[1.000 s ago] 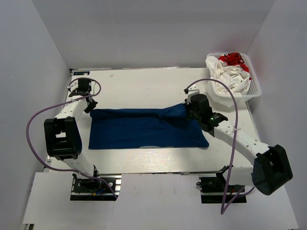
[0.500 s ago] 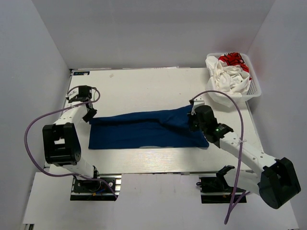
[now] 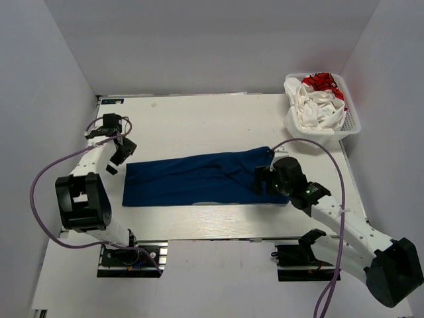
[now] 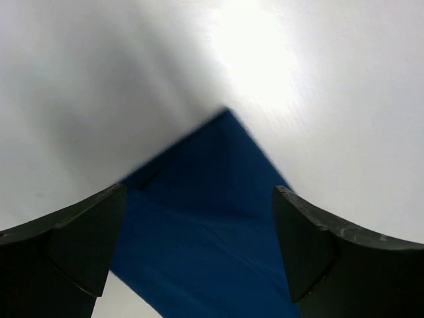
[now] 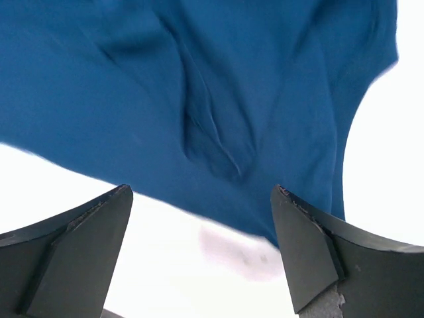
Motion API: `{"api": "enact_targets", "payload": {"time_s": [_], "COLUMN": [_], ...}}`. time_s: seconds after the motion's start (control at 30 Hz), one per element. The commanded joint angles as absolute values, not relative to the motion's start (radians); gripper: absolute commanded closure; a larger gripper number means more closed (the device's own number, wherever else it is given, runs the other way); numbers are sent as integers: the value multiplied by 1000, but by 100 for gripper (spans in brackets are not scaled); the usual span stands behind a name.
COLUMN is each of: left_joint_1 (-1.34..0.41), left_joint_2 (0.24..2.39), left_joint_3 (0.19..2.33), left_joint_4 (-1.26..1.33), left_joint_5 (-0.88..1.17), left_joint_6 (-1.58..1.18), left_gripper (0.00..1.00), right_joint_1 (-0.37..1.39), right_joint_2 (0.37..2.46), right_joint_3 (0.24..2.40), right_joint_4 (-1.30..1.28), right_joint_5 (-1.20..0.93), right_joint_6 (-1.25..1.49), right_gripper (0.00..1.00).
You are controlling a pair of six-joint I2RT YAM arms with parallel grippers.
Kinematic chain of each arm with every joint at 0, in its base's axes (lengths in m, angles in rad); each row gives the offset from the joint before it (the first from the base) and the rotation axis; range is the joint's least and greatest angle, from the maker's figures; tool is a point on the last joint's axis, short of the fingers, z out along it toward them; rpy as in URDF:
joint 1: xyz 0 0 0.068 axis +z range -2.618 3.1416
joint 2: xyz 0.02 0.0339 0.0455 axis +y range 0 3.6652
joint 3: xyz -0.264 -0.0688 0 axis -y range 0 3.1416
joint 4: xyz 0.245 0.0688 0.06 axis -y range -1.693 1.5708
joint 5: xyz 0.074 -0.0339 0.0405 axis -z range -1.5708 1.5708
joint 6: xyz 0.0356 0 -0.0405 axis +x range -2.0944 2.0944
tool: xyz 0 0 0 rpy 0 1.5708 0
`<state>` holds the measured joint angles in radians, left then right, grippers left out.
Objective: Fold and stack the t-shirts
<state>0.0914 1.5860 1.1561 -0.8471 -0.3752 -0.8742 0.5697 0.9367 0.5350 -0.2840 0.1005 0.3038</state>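
The blue t-shirt (image 3: 199, 179) lies flat on the table as a long folded strip running left to right. My left gripper (image 3: 118, 159) hovers open just off its far left corner. In the left wrist view that corner (image 4: 212, 218) shows between the wide-apart fingers (image 4: 73, 245), which hold nothing. My right gripper (image 3: 260, 180) is open over the strip's right end. In the right wrist view the creased blue cloth (image 5: 218, 99) lies beyond the empty jaws (image 5: 202, 245). The white t-shirt with the red print (image 3: 318, 99) lies crumpled in the basket.
The white mesh basket (image 3: 351, 127) stands at the far right corner of the table. Purple cables loop off both arms. White walls close in the table on the left, back and right.
Both grippers have opened and let go of the blue shirt's far edge. The shirt has dropped flat. The left gripper has moved slightly toward the front and the right arm farther the same way.
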Motion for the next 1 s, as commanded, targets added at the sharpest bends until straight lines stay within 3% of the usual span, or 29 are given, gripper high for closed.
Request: {"api": "enact_targets", "payload": {"time_s": [0.0,0.13,0.37,0.63,0.73,0.77,0.87,0.9,0.97], "left_joint_1": [72,63,54,54,54,54,54,54,54], "left_joint_2": [1473,1471,1563,1672,1672,1672,1661,1661,1661], "left_joint_3": [1126,1037,937,927,927,927,927,927,936], "left_joint_4": [-612,-497,-497,-531,-531,-531,-531,-540,-540], "left_joint_5": [-49,81,40,3,3,3,-8,-17,-17], "left_joint_6": [-749,-706,-687,-664,-664,-664,-664,-655,-655], "left_gripper": [0,0,0,0,0,0,0,0,0], "right_joint_1": [569,574,571,577,581,581,589,592,603], "right_joint_2": [955,1072,1395,1554,1582,1586,1591,1585,1575], "right_joint_3": [604,649,793,818,815,812,805,807,801], "right_joint_4": [-117,-12,57,107,107,107,110,115,106], "right_joint_5": [65,-38,-124,-276,-273,-273,-278,-272,-244], "right_joint_6": [299,261,183,138,130,130,150,155,161], "right_gripper": [10,10,10,10,22,39,69,84,95]}}
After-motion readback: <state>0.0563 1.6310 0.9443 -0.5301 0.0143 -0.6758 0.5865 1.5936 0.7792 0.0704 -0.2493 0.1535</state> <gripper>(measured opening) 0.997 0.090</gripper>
